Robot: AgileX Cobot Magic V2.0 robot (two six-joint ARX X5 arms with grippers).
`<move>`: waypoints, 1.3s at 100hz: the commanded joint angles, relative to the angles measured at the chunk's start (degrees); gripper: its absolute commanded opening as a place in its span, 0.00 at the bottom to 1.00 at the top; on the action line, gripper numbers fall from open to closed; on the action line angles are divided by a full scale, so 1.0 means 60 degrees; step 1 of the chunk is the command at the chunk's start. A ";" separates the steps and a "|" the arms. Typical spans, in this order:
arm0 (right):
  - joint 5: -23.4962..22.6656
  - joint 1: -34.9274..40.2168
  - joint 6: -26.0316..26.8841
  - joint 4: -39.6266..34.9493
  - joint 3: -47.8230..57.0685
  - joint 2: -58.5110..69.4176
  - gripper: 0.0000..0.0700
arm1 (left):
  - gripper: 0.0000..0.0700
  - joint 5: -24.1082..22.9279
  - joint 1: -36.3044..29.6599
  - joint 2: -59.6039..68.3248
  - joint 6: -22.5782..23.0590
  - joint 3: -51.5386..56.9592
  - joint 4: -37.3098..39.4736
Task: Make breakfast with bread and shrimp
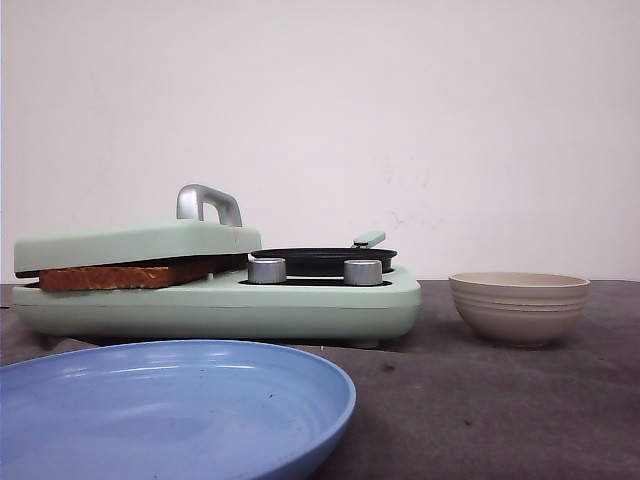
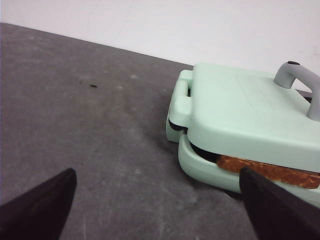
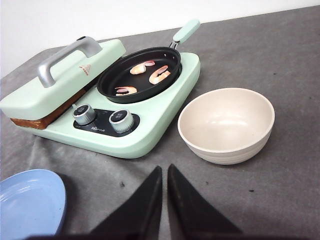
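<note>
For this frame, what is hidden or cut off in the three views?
- Toasted brown bread: only its edge shows in every view; the pale green press lid covers the rest, so the slice count is unclear.
- Pink shrimp: front view hides them behind the black frying pan rim.
- Blue plastic plate: cut off by frame edges.

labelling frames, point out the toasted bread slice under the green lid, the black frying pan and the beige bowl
toasted bread slice (image 1: 120,276), front view, crust edge
black frying pan (image 3: 112,84), right wrist view, bare floor
beige bowl (image 3: 226,120), right wrist view, inside bottom

A staged test bench: bare white wall (image 1: 400,120), grey cloth-covered table (image 1: 500,410), toy-like breakfast cooker (image 3: 150,135).
</note>
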 commanded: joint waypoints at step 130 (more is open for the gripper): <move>0.0000 0.0040 0.0066 0.0102 0.0087 0.0011 0.01 | 0.85 0.0080 0.0000 -0.0007 0.0539 -0.0142 0.0058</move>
